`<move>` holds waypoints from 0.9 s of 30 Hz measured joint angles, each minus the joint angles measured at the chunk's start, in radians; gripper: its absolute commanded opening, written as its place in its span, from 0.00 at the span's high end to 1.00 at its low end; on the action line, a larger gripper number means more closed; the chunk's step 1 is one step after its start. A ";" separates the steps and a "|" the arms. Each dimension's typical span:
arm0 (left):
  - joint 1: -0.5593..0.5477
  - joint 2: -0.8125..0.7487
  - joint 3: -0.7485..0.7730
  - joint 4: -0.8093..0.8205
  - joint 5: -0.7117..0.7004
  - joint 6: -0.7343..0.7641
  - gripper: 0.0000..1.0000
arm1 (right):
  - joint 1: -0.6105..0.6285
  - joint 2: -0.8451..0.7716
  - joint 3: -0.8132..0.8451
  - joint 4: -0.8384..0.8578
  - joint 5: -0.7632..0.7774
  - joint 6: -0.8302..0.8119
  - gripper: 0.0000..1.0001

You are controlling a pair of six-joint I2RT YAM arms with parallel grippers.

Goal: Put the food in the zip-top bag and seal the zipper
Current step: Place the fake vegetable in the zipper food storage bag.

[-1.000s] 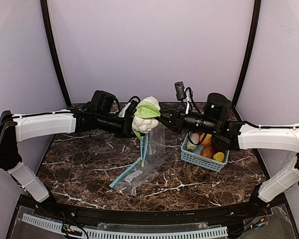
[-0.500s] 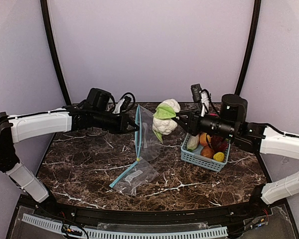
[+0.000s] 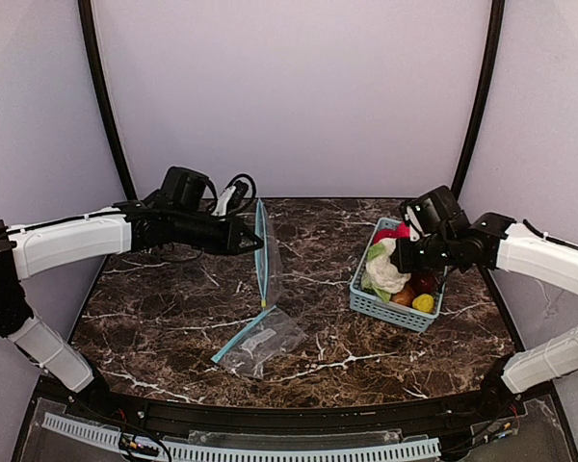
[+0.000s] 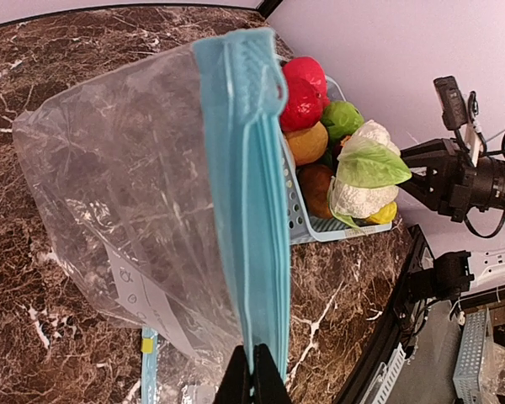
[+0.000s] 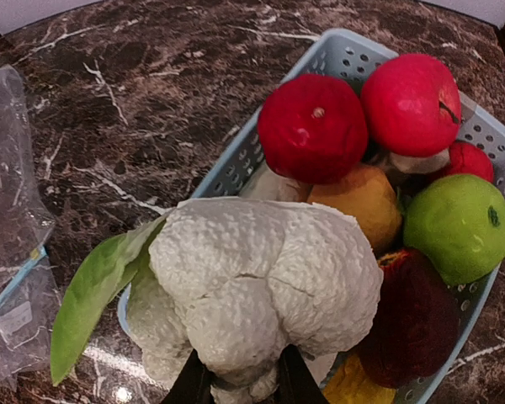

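My left gripper [image 3: 251, 241] [image 4: 252, 374] is shut on the blue zipper strip of the clear zip-top bag [image 3: 266, 289] [image 4: 143, 210] and holds it up, its lower end resting on the table. My right gripper [image 3: 401, 262] [image 5: 242, 380] is shut on the white cauliflower [image 3: 385, 271] [image 5: 261, 286] with a green leaf, held over the near left part of the light-blue basket [image 3: 366, 304] [image 5: 337, 52]. Inside the basket lie red apples [image 5: 313, 126], a green apple [image 5: 459, 225], an orange piece [image 5: 362, 202] and a yellow piece [image 3: 423, 302].
The dark marble table [image 3: 173, 318] has black frame posts at the back corners and purple walls behind. A loose blue strip [image 3: 239, 337] of the bag lies on the table in front.
My right gripper has carried the cauliflower from beside the bag's mouth rightward and down over the basket. My left gripper has kept hold of the bag's zipper strip.
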 measured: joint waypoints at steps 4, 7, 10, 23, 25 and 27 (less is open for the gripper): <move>0.000 -0.006 -0.004 0.000 -0.016 -0.005 0.99 | -0.033 0.055 -0.005 -0.060 0.007 0.024 0.75; 0.000 -0.022 -0.015 0.006 -0.023 -0.012 0.99 | -0.038 0.079 -0.005 -0.080 0.018 0.040 0.49; -0.002 -0.031 -0.027 0.030 -0.033 -0.028 0.99 | -0.038 0.085 -0.003 -0.088 0.024 0.036 0.30; -0.067 -0.056 -0.104 0.202 -0.177 -0.140 0.99 | 0.039 -0.089 0.089 -0.075 0.050 0.006 0.07; -0.076 -0.068 -0.120 0.241 -0.211 -0.167 0.99 | 0.090 -0.107 0.105 -0.053 0.061 0.008 0.08; -0.086 -0.074 -0.130 0.280 -0.238 -0.192 0.99 | 0.135 -0.105 0.118 -0.024 0.063 0.014 0.08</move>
